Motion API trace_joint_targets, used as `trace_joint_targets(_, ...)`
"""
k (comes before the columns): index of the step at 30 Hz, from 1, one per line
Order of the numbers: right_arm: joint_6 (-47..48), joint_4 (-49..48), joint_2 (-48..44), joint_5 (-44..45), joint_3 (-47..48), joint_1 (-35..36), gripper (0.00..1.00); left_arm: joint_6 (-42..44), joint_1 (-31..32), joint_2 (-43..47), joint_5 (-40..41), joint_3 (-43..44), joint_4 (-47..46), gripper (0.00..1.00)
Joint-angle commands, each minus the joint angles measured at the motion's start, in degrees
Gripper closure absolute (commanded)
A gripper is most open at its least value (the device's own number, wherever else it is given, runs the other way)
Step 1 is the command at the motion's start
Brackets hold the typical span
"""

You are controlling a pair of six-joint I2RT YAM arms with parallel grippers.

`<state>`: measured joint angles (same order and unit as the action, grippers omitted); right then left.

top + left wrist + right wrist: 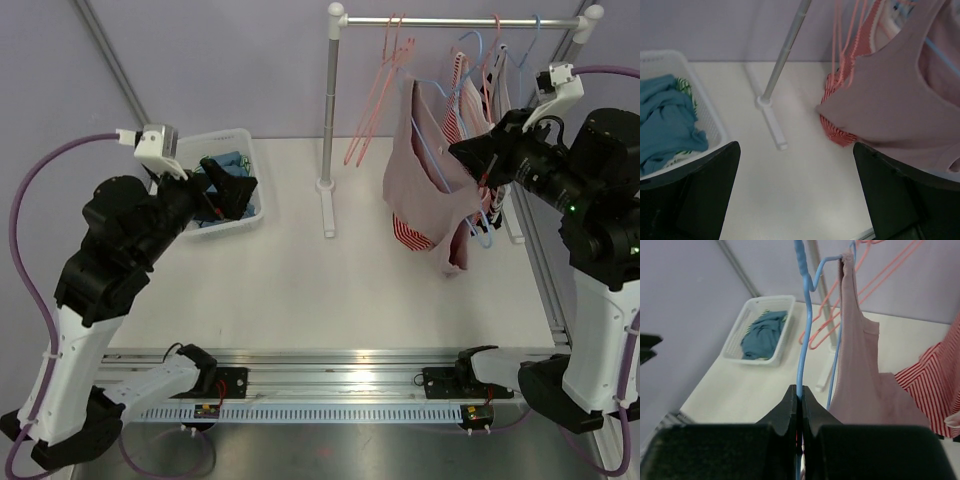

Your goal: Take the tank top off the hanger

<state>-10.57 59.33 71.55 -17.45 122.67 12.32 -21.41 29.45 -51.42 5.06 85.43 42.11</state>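
While the right gripper (pixel 800 396) is clenched on the thin wire of a blue hanger (pixel 801 335), the mauve tank top (pixel 428 180) hangs from that hanger at about 2 o'clock on the table (pixel 300 290), just below the rail of the clothes rack (pixel 329 120). In the right wrist view the hanger stands steeply tilted. One strap of the tank top is caught over its upper end, and the body of the garment drops down to the right of the wire. Whether the hanger's hook is on the rail cannot be told. A red-striped garment (pixel 412 232) hangs directly behind the tank top and shows below its hem. Two empty pink hangers (pixel 375 100) dangle from the rail at 12 o'clock.

The left gripper (pixel 797 197) has its jaws released and spread wide, and it points toward the rack. In the top view it hovers at the right edge of a white basket (pixel 228 138) at 10 o'clock, well apart from the tank top. A crumpled blue cloth (pixel 665 120) lies in the basket
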Motion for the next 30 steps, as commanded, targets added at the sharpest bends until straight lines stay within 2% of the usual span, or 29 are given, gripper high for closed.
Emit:
trace_joint_targets(1, -1.91, -1.07, -1.41, -11.87, 3.35, -0.19, 1.00, 2.41, 4.72, -6.74, -0.93, 10.68, -3.34, 0.01)
trace_joint_targets(5, -3.05, -1.06, -0.54, -20.48, 6.70, -0.19, 1.00, 7.67, 10.95, -12.54, 0.82, 20.19, -5.10, 0.01)
trace_joint_targets(7, -4.28, -2.72, -0.45, -23.23, 6.70, -0.19, 1.00, 10.41, 13.78, -14.40, 2.14, 22.32, -7.38, 0.01)
trace_joint_targets(8, -5.50, -3.60, -0.62, -25.94, 6.18, -0.19, 1.00, 13.03, 16.57, -15.28, 3.19, 23.02, -8.09, 0.01)
trace_joint_targets(13, -10.86, -14.03, -2.81, -33.51, -0.05, -0.19, 1.00, 17.98, 21.96, -22.04, 10.32, 27.24, -8.98, 0.01)
trace_joint_targets(16, -13.24, -20.37, -4.75, -36.86, -4.28, -0.19, 1.00, 18.33, 23.54, -24.68, 11.55, 27.78, -8.44, 0.01)
trace_joint_targets(21, -15.27, -23.99, -5.81, -39.06, -6.91, -0.19, 1.00, 18.51, 24.51, -25.40, 13.83, 24.09, -12.57, 0.03)
trace_joint_targets(24, -15.27, -24.26, -6.33, -39.59, -8.23, -0.19, 1.00, 19.03, 24.51, -26.45, 16.55, 24.17, -12.40, 0.12)
trace_joint_targets(25, -14.84, -24.26, -6.68, -39.50, -8.50, -0.19, 1.00, 19.30, 24.51, -26.63, 17.52, 24.08, -12.40, 0.22)
trace_joint_targets(27, -14.48, -24.26, -7.04, -39.59, -9.55, -0.10, 1.00, 20.09, 24.51, -26.80, 19.72, 23.30, -12.75, 0.35)
trace_joint_targets(28, -13.87, -24.18, -7.39, -39.59, -9.90, -0.19, 1.00, 20.44, 24.51, -26.80, 20.25, 22.86, -13.01, 0.49)
trace_joint_targets(30, -13.25, -23.56, -7.65, -39.24, -10.87, -0.10, 1.00, 20.79, 24.51, -27.07, 22.44, 22.07, -13.46, 0.65)
